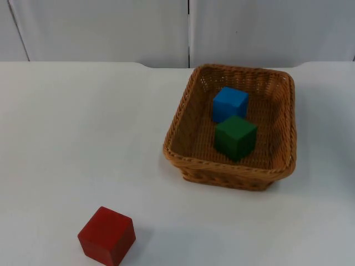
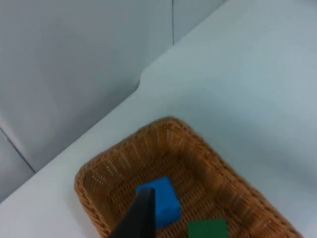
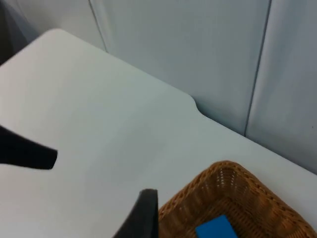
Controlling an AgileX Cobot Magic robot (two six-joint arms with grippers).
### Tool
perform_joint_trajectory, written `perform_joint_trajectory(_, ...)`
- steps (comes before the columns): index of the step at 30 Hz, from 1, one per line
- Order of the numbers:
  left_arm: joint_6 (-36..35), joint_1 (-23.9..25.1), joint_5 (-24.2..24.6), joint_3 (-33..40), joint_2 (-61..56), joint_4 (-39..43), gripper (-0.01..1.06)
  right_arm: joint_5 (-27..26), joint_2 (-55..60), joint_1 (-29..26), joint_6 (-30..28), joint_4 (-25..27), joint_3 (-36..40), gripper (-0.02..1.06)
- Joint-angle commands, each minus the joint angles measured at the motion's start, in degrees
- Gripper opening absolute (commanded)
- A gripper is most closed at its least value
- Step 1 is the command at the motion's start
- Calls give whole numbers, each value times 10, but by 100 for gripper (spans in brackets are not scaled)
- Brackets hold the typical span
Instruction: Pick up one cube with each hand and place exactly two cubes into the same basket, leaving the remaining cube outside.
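1. Where the white table (image 1: 66, 127) meets the grey wall (image 1: 100, 27), the wicker basket (image 1: 183, 119) sits right of centre.
2. Inside it, the blue cube (image 1: 229, 103) lies behind the green cube (image 1: 236, 137), apparently touching.
3. Well apart, the red cube (image 1: 107, 235) rests on the table near the front.
4. Left gripper (image 2: 136, 218) hangs above the basket, right gripper (image 3: 141, 213) beside its rim; I cannot tell how far either is open; neither holds anything visible.

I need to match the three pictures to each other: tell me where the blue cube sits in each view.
Top view: the blue cube lies in the woven wicker basket, toward its far end, just behind the green cube.
Left wrist view: the blue cube lies on the basket floor, with the green cube near it.
Right wrist view: the blue cube lies inside the basket rim.
Shared landmark: the basket.
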Motion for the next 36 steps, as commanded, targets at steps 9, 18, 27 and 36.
perform_joint_trajectory(9, -54, -2, 43, -1, -56, 26, 97, 23, -85, 3, -11, 18, 44, 88)
perform_joint_trajectory(18, -68, -2, 78, 1, -117, 52, 97, -57, -196, 3, -30, 18, 186, 88)
perform_joint_trajectory(27, -90, -2, 89, 39, -179, 68, 97, -76, -308, 3, -54, 18, 295, 88)
perform_joint_trajectory(36, -99, -2, 81, 104, -236, 68, 97, -93, -411, 3, -57, 18, 381, 88)
